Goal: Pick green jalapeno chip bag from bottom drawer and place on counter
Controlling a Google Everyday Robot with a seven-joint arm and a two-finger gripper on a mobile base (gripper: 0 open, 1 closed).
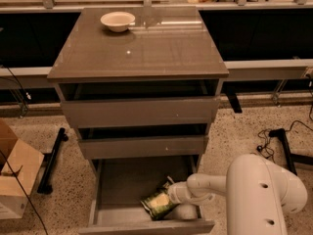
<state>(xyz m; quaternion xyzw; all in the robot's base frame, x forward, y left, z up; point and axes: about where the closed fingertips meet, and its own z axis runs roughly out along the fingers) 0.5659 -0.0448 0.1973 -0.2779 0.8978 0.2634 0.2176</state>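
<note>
The green jalapeno chip bag (157, 203) lies in the open bottom drawer (117, 189), near its front right. My white arm reaches in from the right and the gripper (174, 194) sits right at the bag's right edge, inside the drawer. The counter (139, 45) is the glossy grey-brown top of the cabinet, above the two narrower drawers.
A pale bowl (118, 21) stands at the counter's back left. A cardboard box (14, 173) sits on the floor at left beside a black stand leg (51, 160). Cables (274, 141) lie on the floor at right. A long pale ledge (264, 67) runs behind the cabinet.
</note>
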